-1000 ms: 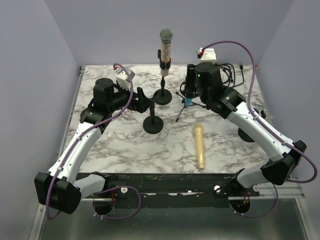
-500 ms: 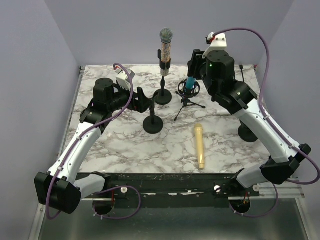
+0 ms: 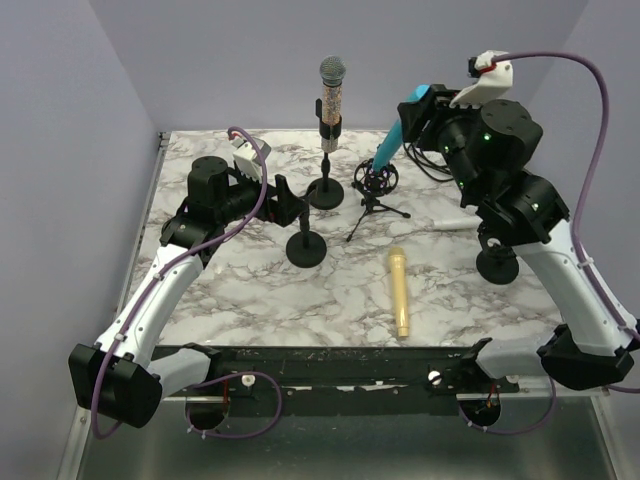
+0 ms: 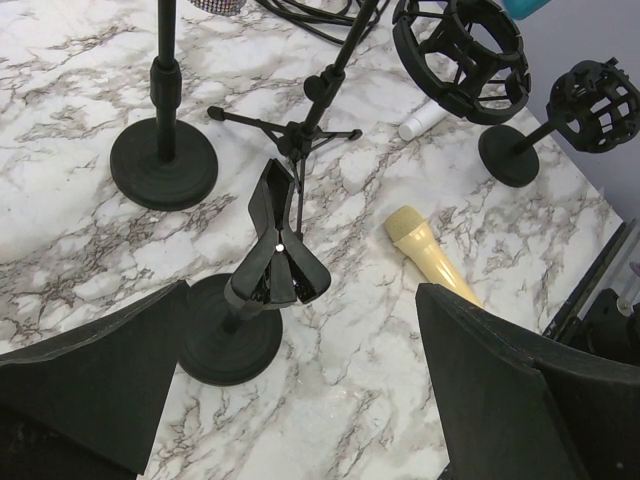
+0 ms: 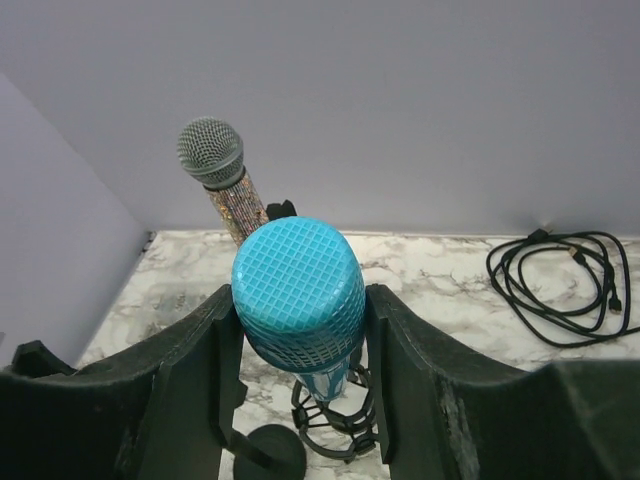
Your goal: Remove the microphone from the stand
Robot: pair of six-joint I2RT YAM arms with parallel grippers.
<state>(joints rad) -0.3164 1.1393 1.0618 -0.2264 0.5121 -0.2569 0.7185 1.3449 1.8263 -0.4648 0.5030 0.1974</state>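
My right gripper (image 3: 420,108) is shut on the head of the blue microphone (image 3: 398,130), which is raised and tilted, its lower tip at the top of the black shock-mount ring (image 3: 375,178) of the tripod stand. In the right wrist view the blue mesh head (image 5: 298,290) fills the gap between my fingers (image 5: 195,370), with the ring (image 5: 335,425) below. My left gripper (image 3: 280,193) is open and empty, next to an empty black clip stand (image 4: 275,260).
A glitter microphone (image 3: 331,95) stands upright in a round-base stand to the left of the tripod. A yellow microphone (image 3: 400,290) lies on the marble table (image 3: 240,290). Another black shock-mount stand (image 3: 497,265) and a white stick (image 3: 455,223) are at the right. A coiled cable (image 5: 560,280) lies at the back right.
My right gripper has risen and swung to the right, pulling the blue microphone up out of the shock mount and tilting it. The left arm has not moved.
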